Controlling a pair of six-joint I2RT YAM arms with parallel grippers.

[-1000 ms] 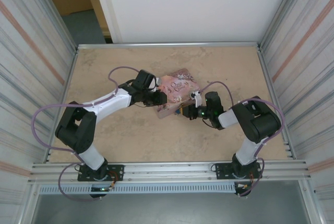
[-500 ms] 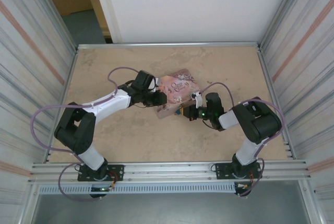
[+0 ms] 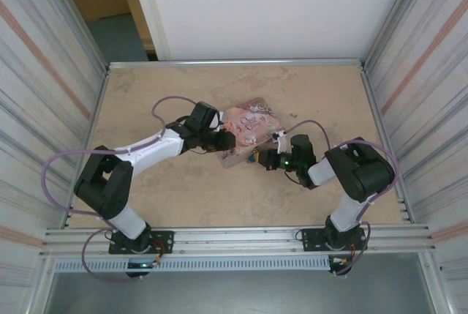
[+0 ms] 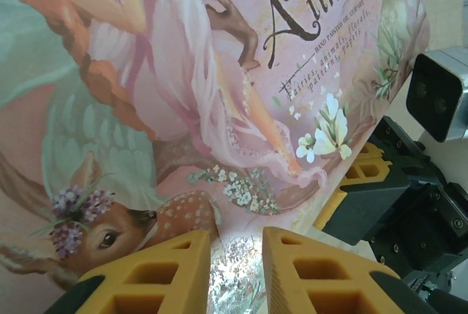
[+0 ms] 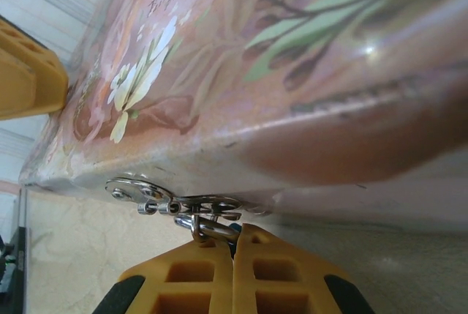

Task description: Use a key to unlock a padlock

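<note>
The pink illustrated tin [image 3: 248, 122] lies mid-table, tilted. The tiny padlock [image 5: 213, 226] hangs by its silver shackle from the tin's metal hasp [image 5: 146, 195], and a sliver of its bluish body peeks out between yellow fingertips. My right gripper [image 5: 234, 244] is shut on the padlock at the tin's near side; it is also seen from above as the right gripper [image 3: 259, 157]. My left gripper [image 4: 235, 247] is slightly open at the tin's left edge, with the tin [image 4: 219, 109] close before its camera. No key is visible.
Metal rails [image 3: 234, 239] border the table's near edge and corrugated walls [image 3: 44, 109] close in both sides. The right arm's fingers [image 4: 362, 175] and wrist camera [image 4: 439, 94] sit close beside the tin, facing the left gripper. Bare tabletop [image 3: 314, 87] lies beyond the tin.
The right wrist has shifted slightly right and nearer, and the left wrist has edged right. The tin has barely moved. The left gripper's opening is unchanged; the right gripper has closed further.
</note>
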